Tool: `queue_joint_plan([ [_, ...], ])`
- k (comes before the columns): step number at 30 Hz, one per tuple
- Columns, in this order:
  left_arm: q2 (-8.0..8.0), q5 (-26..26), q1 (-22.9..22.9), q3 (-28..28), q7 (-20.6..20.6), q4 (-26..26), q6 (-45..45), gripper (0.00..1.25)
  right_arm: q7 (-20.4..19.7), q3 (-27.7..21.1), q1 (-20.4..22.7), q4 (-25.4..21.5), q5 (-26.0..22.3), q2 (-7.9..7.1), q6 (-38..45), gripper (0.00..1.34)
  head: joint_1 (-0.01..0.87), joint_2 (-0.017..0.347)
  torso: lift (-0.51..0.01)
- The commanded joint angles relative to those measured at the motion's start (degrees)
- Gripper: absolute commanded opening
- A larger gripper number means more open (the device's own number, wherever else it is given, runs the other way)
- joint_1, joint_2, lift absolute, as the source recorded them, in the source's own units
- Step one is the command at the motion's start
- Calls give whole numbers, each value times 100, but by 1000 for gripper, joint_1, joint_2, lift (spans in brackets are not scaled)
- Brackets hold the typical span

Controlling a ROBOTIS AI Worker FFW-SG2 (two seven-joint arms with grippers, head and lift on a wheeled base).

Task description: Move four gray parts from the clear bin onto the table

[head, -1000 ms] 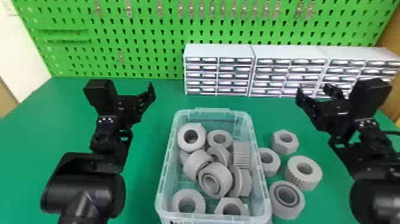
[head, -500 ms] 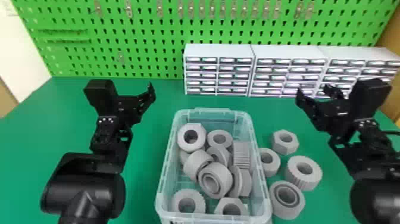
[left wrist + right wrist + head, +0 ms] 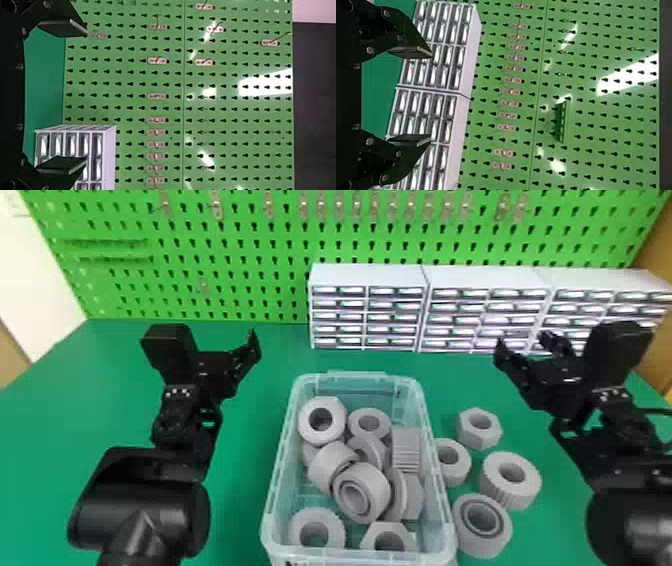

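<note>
- While the left gripper (image 3: 225,365) hangs above the table (image 3: 65,410), its two fingers stand spread open, as its wrist view shows.
- Across from it, the right gripper (image 3: 524,340) is only partly open.
- Between the two grippers, and nearer the robot than either, sits the clear bin (image 3: 350,377), holding a jumble of gray rings and nuts, among them a hex nut (image 3: 375,534) and a ridged ring (image 3: 308,517).
- Four gray parts lie on the table outside the bin, nearer the robot than the right gripper: a hex nut closest to it (image 3: 465,437), a smooth ring (image 3: 458,478) just beside the bin wall, a ridged ring (image 3: 504,493) and a ring with an inner band (image 3: 487,544).
- Beyond the right gripper stand white drawer cabinets (image 3: 485,277), and behind both grippers rises a green pegboard (image 3: 240,255).
</note>
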Motion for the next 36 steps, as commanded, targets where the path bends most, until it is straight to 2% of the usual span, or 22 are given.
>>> queue_joint_plan([
  [1, 0, 1, 0, -1, -1, 0, -4, 1106, 0, -27, 13, 0, 0, -2, 0, 824, 693, 72, -52],
  [36, -35, -34, 9, 61, -1, 9, -4, 1106, 0, -45, -5, 0, -9, 7, 26, 824, 693, 72, -52],
])
